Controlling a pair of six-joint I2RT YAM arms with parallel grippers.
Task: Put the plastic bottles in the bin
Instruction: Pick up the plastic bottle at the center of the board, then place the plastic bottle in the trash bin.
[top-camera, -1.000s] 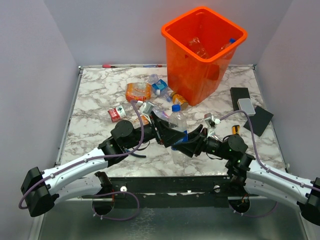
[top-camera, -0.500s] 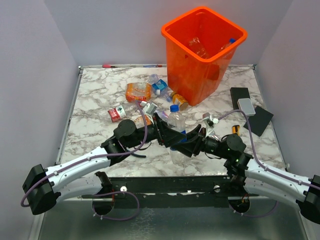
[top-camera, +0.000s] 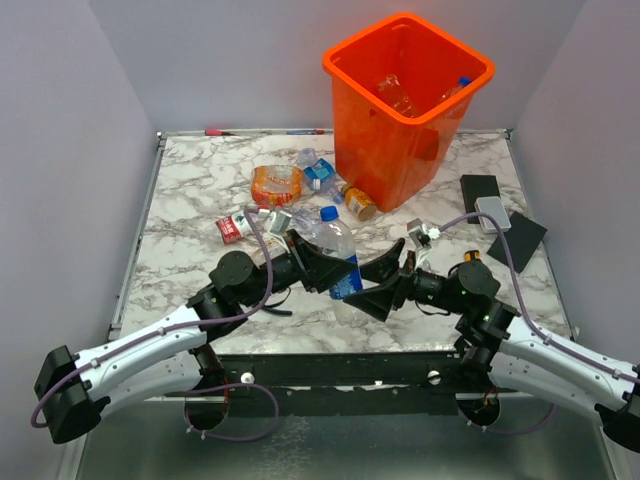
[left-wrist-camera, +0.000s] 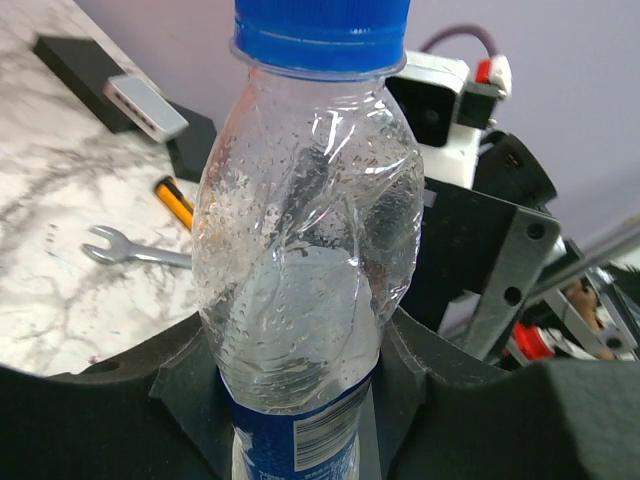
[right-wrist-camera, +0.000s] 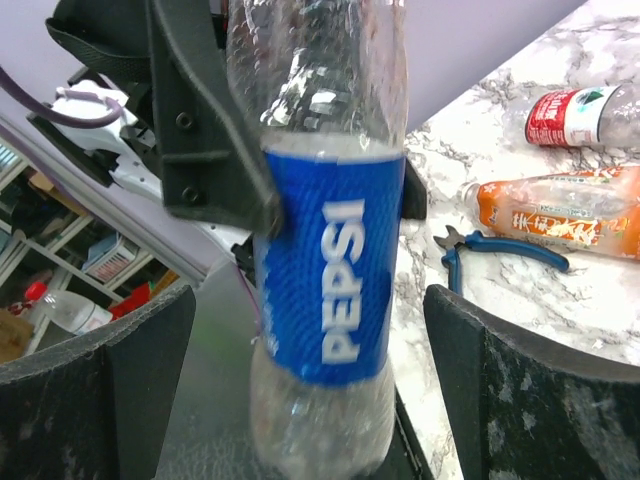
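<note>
A clear Pepsi bottle (top-camera: 337, 250) with a blue cap and blue label is held off the table, cap tilted toward the far side. My left gripper (top-camera: 322, 264) is shut on it. In the left wrist view the fingers (left-wrist-camera: 420, 370) press the bottle (left-wrist-camera: 305, 250) just above its label. My right gripper (top-camera: 379, 284) stands open just right of it. In the right wrist view the bottle (right-wrist-camera: 330, 280) hangs between the spread jaws without touching them. The orange bin (top-camera: 408, 100) at the back holds several bottles. More bottles (top-camera: 277, 184) lie left of the bin.
Blue-handled pliers (right-wrist-camera: 510, 250) lie by an orange-labelled bottle (right-wrist-camera: 560, 215) and a red-labelled one (right-wrist-camera: 575, 115). A steel wrench (left-wrist-camera: 135, 252), a black box (top-camera: 480, 190), a grey device (top-camera: 492, 213) and a black square (top-camera: 518, 240) sit on the marble at the right.
My right gripper opened and let go of the Pepsi bottle. My left gripper closed on it and carried it a little left, tilting it.
</note>
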